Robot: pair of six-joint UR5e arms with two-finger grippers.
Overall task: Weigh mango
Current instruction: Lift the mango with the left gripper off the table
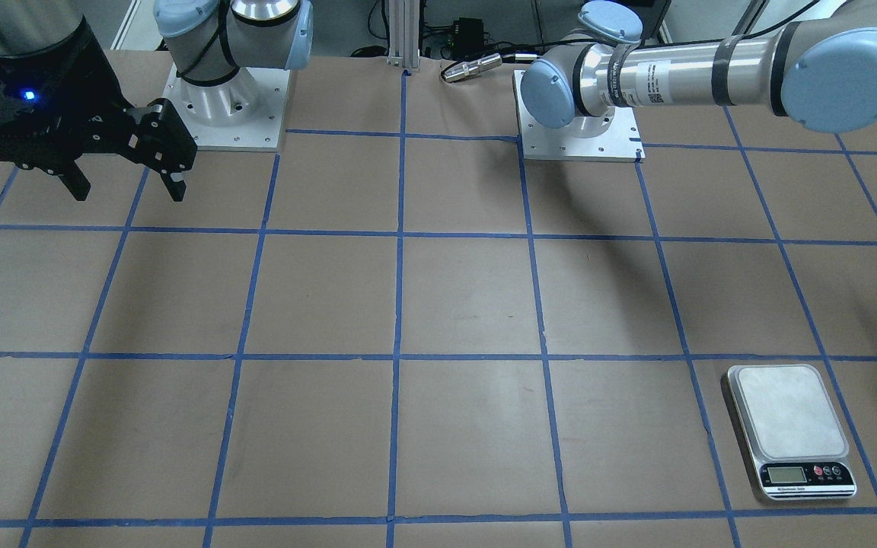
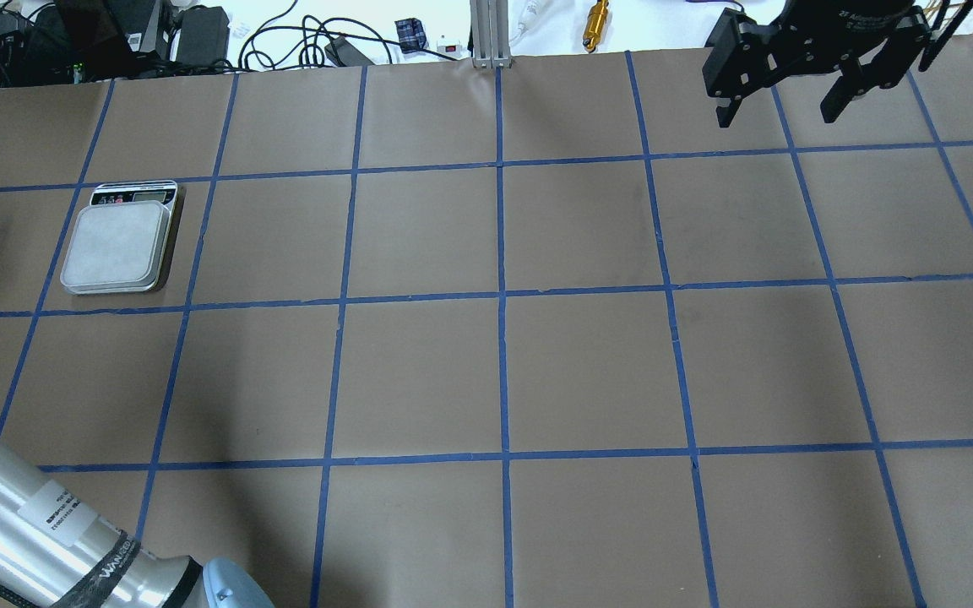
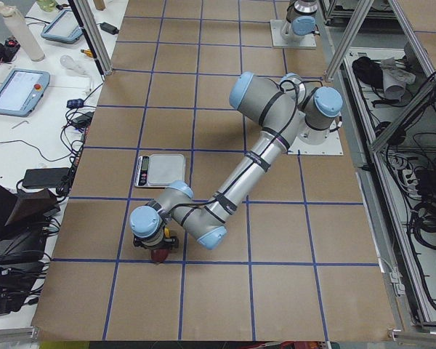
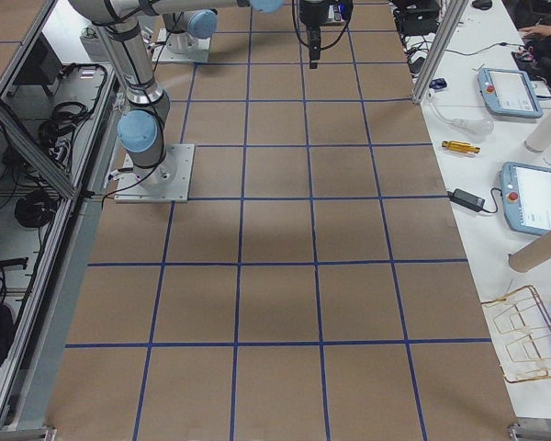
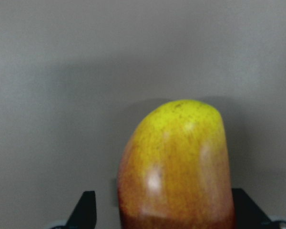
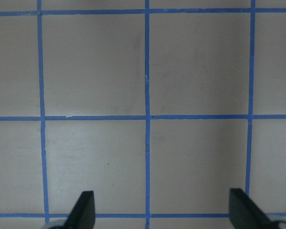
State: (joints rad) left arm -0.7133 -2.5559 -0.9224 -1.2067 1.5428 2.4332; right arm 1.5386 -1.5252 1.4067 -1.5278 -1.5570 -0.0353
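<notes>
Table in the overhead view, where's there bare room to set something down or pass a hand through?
Bare: the whole middle of the table, from the scale across to the right gripper hovering open at the far corner. The scale's plate is bare too. Crowded: the end past the scale, where the left gripper sits open around the mango.
</notes>
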